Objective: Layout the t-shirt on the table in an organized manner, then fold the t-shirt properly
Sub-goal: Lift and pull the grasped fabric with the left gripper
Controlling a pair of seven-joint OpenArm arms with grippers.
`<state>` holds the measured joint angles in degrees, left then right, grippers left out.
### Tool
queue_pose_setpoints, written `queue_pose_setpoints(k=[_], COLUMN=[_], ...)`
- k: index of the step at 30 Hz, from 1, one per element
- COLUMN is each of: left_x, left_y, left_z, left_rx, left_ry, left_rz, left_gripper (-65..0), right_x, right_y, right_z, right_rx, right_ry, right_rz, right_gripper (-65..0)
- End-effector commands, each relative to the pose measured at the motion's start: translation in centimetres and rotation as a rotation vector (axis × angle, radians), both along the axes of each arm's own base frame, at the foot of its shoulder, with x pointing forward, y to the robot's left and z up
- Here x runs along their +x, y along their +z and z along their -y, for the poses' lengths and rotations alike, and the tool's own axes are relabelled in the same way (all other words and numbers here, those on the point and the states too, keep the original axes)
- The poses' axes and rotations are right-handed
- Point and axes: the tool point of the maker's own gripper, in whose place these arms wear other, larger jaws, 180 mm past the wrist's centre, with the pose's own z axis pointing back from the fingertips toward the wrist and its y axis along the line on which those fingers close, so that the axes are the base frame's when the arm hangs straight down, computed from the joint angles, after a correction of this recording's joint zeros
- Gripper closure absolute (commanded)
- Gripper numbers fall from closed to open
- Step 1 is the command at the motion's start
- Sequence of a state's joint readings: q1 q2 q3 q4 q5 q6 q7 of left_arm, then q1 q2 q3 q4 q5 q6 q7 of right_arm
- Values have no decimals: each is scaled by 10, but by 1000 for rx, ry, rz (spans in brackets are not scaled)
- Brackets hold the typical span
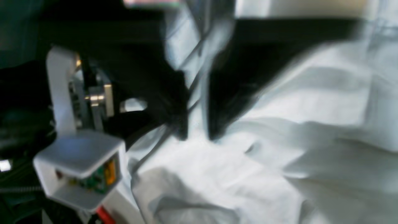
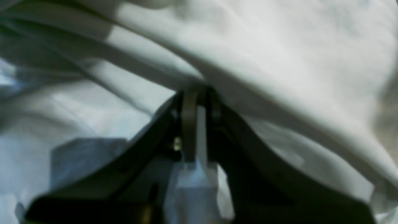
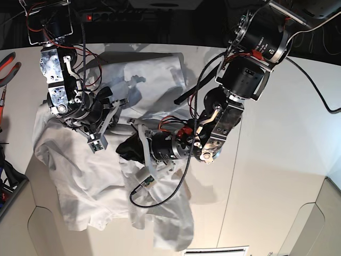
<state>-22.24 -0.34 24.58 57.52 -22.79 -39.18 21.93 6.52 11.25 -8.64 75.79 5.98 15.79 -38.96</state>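
The white t-shirt [image 3: 90, 176] lies crumpled across the left half of the white table [image 3: 277, 160], bunched in the middle. My left gripper [image 3: 122, 149] reaches in from the right and is starting to open over the shirt [image 1: 279, 161]; its black fingertips [image 1: 182, 130] are slightly apart above the cloth in the left wrist view. My right gripper [image 3: 113, 101] sits just above and to the left of it and is shut on a fold of the shirt [image 2: 279, 62]. Its fingertips [image 2: 189, 102] meet under the cloth in the right wrist view. The two grippers are close together over the shirt's middle.
The right arm's white wrist camera housing [image 1: 77, 168] is close beside my left gripper. Red and black cables [image 3: 170, 120] hang over the shirt. Red-handled pliers [image 3: 8, 64] lie at the table's left edge. The table has a cut-out corner at the bottom right [image 3: 319, 213].
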Motion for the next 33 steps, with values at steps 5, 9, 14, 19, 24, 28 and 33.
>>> queue_pose_setpoints(k=[5,9,14,19,24,28,33], left_x=[31,52,78,84,79,73,69], left_y=[58,85,68,39,11,5,13], left_z=[-9,-39,-102,-147,-163,-158,-140], left_rx=[-106,-129,-25,71,96,10,-45], left_ry=[59,149,344,438,470,468,414], left_rz=[117,163,137,84,2,-64,-60], left_gripper=[-239,-239,-239,-311,-334,-334,-334], right_x=[-1,-1,0,0,-1,-1,-1], right_y=[-1,-1,-1,-1,-1,-1,-1], right_z=[5,5,5,5,5,5,5], right_rx=[-22,-22,-23,-22,-22,-22,-22], right_ry=[-3,-3,-3,-3,-3,-3,-3], right_rz=[-15,-15,-14,-14,-14,-14,-14], right_gripper=[-65,-65,-65,-65,-65,-65,-65])
